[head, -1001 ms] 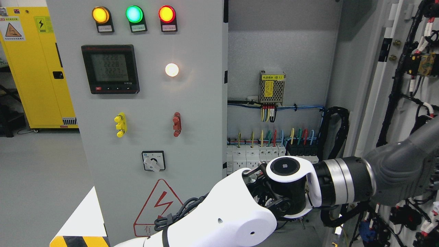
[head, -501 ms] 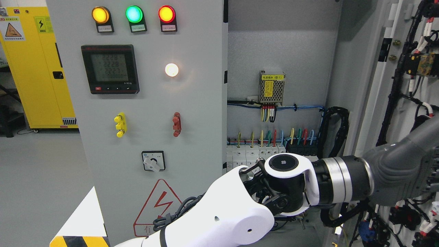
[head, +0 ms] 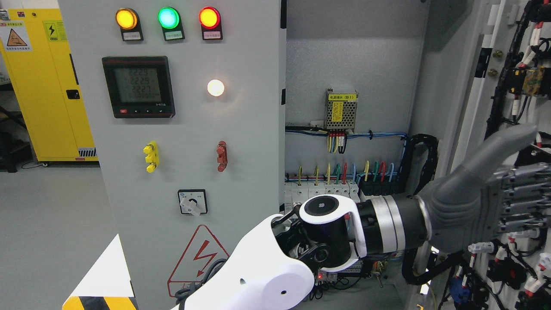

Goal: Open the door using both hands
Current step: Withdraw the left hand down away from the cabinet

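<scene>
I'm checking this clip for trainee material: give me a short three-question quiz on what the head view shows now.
1. True or false: the right-hand cabinet door is already swung open, with the breakers inside showing.
2. Which hand reaches toward that door? A) left hand B) right hand
3. Fill in: the three lamps on top of the left door are amber, ____ and red.

Key: 1 true; 2 A; 3 green.

A yellow safety cabinet (head: pixel 47 86) stands at far left on the grey floor (head: pixel 47 224). Inside the enclosure, a mesh-cased power supply (head: pixel 341 111) with a yellow label sits above a row of white circuit breakers (head: pixel 320 193) fed by coloured wires (head: pixel 370 171).
</scene>
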Available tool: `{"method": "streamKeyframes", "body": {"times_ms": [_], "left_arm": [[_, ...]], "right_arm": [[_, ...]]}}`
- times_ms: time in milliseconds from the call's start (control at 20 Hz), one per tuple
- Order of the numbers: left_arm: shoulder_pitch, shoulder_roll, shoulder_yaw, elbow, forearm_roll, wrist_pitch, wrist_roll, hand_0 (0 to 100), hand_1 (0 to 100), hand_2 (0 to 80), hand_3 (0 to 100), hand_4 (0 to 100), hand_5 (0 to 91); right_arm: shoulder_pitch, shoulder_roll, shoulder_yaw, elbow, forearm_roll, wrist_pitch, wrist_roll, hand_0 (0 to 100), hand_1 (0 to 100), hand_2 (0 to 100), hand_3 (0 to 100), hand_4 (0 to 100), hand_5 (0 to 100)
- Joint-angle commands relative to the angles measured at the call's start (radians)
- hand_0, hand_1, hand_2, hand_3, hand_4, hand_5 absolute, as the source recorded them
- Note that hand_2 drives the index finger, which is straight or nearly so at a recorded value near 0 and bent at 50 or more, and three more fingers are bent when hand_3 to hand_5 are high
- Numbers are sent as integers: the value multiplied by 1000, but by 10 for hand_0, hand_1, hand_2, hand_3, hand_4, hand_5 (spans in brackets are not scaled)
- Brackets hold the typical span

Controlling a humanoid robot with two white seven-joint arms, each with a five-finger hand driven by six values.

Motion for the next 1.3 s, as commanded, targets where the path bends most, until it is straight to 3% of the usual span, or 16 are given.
{"method": "streamKeyframes", "body": {"times_ms": [0, 350, 501, 651, 1001, 1251], "left_arm": [[207, 169, 68, -144, -40, -24, 1, 0, 0, 0, 0, 0, 0], [551, 324, 92, -144, -218, -119, 0, 0, 0, 0, 0, 0, 0], [710, 344, 106, -135, -365, -136, -5, 0, 0, 0, 0, 0, 0], [841, 376, 137, -131, -454, -195, -5, 0, 0, 0, 0, 0, 0], [1054, 439, 138, 41, -500, -391, -6, 0, 0, 0, 0, 0, 0], [1094, 430, 167, 390, -499, -550, -8, 0, 0, 0, 0, 0, 0]], "right_arm": [[0, 0, 28, 0, 11, -1, 0, 216, 74, 0, 0, 0, 0], [0, 0, 28, 0, 11, -1, 0, 214, 81, 0, 0, 0, 0], [0, 0, 28, 0, 11, -1, 0, 214, 83, 0, 0, 0, 0], [0, 0, 28, 0, 11, -1, 0, 214, 87, 0, 0, 0, 0], [0, 0, 28, 2, 11, 1, 0, 213, 95, 0, 0, 0, 0], [0, 0, 28, 2, 11, 1, 0, 212, 98, 0, 0, 0, 0]]}}
